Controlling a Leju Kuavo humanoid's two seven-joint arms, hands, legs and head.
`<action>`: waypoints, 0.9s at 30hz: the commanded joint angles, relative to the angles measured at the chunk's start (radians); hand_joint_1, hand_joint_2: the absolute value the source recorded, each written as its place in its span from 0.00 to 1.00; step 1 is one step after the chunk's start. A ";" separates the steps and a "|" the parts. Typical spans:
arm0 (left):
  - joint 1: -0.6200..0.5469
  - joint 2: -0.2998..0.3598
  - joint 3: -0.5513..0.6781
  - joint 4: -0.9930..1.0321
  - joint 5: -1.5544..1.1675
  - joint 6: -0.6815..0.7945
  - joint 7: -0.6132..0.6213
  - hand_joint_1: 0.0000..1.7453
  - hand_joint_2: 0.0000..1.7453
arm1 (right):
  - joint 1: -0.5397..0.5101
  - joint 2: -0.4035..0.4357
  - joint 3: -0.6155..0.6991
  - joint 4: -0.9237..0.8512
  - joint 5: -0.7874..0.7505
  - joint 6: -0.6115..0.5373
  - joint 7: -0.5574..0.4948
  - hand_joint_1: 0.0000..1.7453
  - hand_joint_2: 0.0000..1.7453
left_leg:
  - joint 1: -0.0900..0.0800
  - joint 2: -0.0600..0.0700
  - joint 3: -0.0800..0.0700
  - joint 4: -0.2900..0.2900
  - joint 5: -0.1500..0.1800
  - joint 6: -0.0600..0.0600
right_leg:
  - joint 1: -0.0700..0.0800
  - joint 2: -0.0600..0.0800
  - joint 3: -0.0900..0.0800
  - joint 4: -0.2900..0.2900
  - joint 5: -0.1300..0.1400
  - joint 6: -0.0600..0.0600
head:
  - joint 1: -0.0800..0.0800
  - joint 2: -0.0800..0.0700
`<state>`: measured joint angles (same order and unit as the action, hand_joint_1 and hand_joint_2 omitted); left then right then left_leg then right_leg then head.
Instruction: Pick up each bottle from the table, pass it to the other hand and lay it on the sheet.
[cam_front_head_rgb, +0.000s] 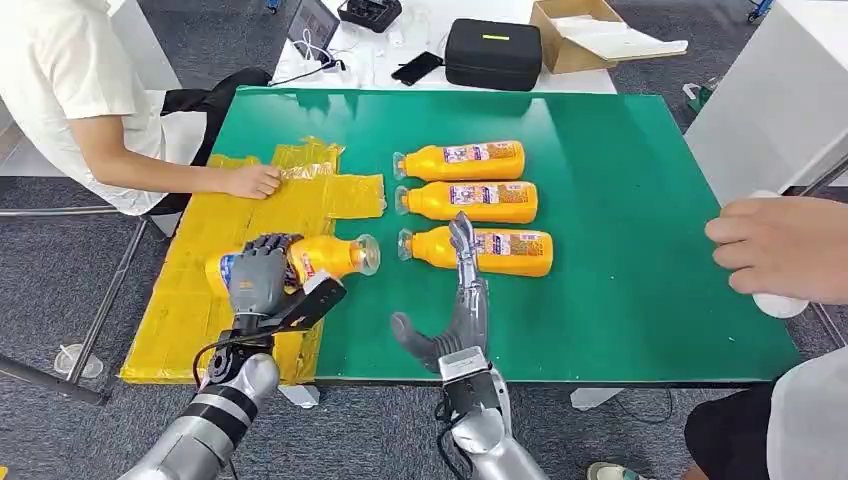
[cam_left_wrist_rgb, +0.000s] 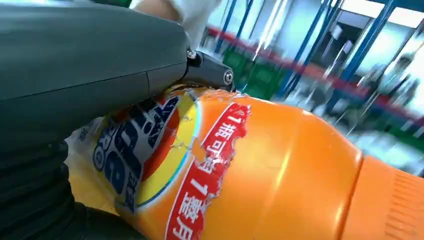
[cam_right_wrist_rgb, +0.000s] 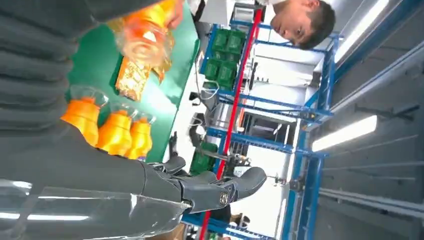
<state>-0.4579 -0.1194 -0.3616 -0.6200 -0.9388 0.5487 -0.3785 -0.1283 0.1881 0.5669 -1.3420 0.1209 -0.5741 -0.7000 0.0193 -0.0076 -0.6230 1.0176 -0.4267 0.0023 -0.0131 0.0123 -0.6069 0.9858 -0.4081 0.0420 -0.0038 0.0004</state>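
My left hand (cam_front_head_rgb: 258, 278) grips an orange bottle (cam_front_head_rgb: 325, 257) lying sideways just above the yellow sheet (cam_front_head_rgb: 180, 310), its cap pointing toward my right hand. Up close, the held bottle (cam_left_wrist_rgb: 260, 175) fills the left wrist view under my left hand (cam_left_wrist_rgb: 75, 75). My right hand (cam_front_head_rgb: 455, 310) is open, fingers stretched flat over the green table (cam_front_head_rgb: 640, 230), its fingertips well above the level of three orange bottles (cam_front_head_rgb: 480, 250) lying in a row. In the right wrist view my right hand (cam_right_wrist_rgb: 165, 185) holds nothing, and the three bottles' necks (cam_right_wrist_rgb: 115, 130) show beyond it.
A person sits at the back left with a hand (cam_front_head_rgb: 252, 181) pressing on the yellow sheet. Another person's hand (cam_front_head_rgb: 780, 247) reaches over the table's right edge. A black case (cam_front_head_rgb: 493, 52) and a cardboard box (cam_front_head_rgb: 580, 32) sit on the table behind.
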 joint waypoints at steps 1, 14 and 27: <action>-0.085 0.045 -0.019 0.163 -0.003 -0.034 0.025 0.96 1.00 | 0.018 -0.042 -0.044 -0.033 -0.012 -0.003 0.002 0.00 1.00 | 0.000 0.000 0.003 0.000 0.000 0.001 | 0.001 -0.002 0.003 0.000 -0.001 -0.002 | 0.000 0.000; -0.131 0.072 -0.064 0.252 -0.044 -0.343 0.183 0.35 1.00 | 0.050 -0.010 -0.142 -0.012 -0.013 0.075 0.002 0.00 1.00 | 0.000 0.002 0.004 -0.001 0.000 0.000 | 0.000 0.001 0.004 -0.001 0.000 -0.001 | 0.000 0.000; -0.141 0.077 -0.104 0.263 -0.086 -0.379 0.203 0.07 1.00 | 0.043 -0.002 -0.148 0.010 -0.011 0.092 0.002 0.00 1.00 | 0.000 0.004 0.007 -0.001 0.000 0.000 | 0.001 0.001 0.006 0.000 0.001 -0.002 | 0.000 0.000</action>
<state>-0.5829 -0.0679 -0.4189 -0.4368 -1.0163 0.1827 -0.1835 -0.0695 0.1858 0.4425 -1.3710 0.1133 -0.4826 -0.7000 0.0198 -0.0060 -0.6191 1.0175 -0.4262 0.0013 -0.0127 0.0124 -0.6030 0.9862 -0.4079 0.0416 -0.0038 0.0000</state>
